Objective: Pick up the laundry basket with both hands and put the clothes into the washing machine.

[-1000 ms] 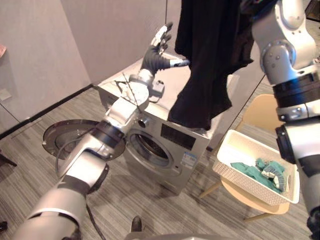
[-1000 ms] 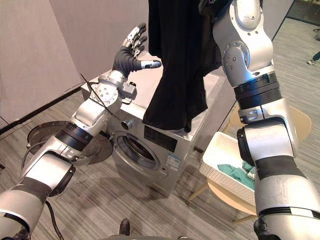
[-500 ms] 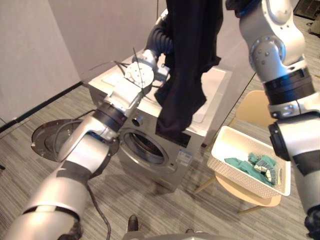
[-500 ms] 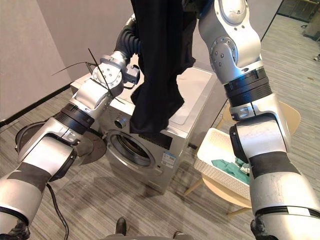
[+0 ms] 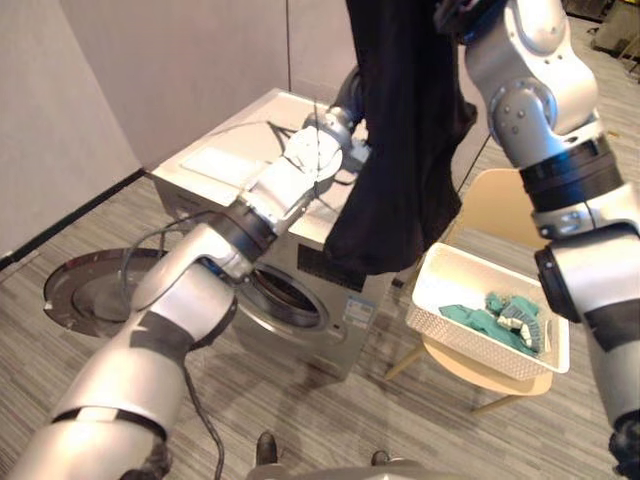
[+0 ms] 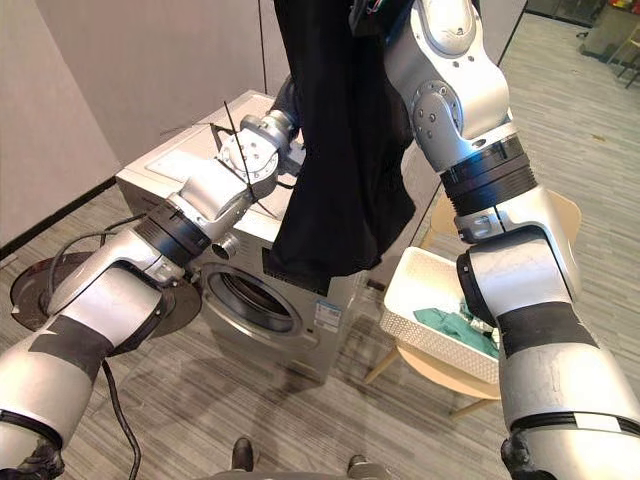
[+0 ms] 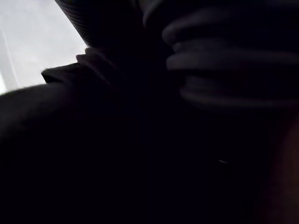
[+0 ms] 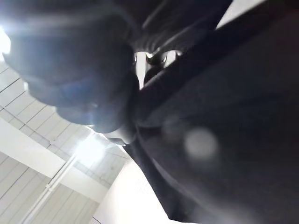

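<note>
a black garment hangs in long folds from 12 o'clock in the head view down to the centre, its lower hem in front of the right edge of the silver front-loading washing machine. the right arm rises at 1 o'clock to the top of the cloth; the right hand shows in its wrist view as a dark ribbed cover pressed against the black fabric, and whether it grips the cloth cannot be told. the left arm reaches from 7 o'clock across the machine's top, and the left hand goes in behind the garment near 12 o'clock, so its hold cannot be told either; its wrist view shows ribbed cover against dark cloth. the machine's round door stands swung open at 9 o'clock, the drum opening just below centre. the white laundry basket sits on a light wooden chair at 4 o'clock, just beside the machine, with teal clothes lying in it.
</note>
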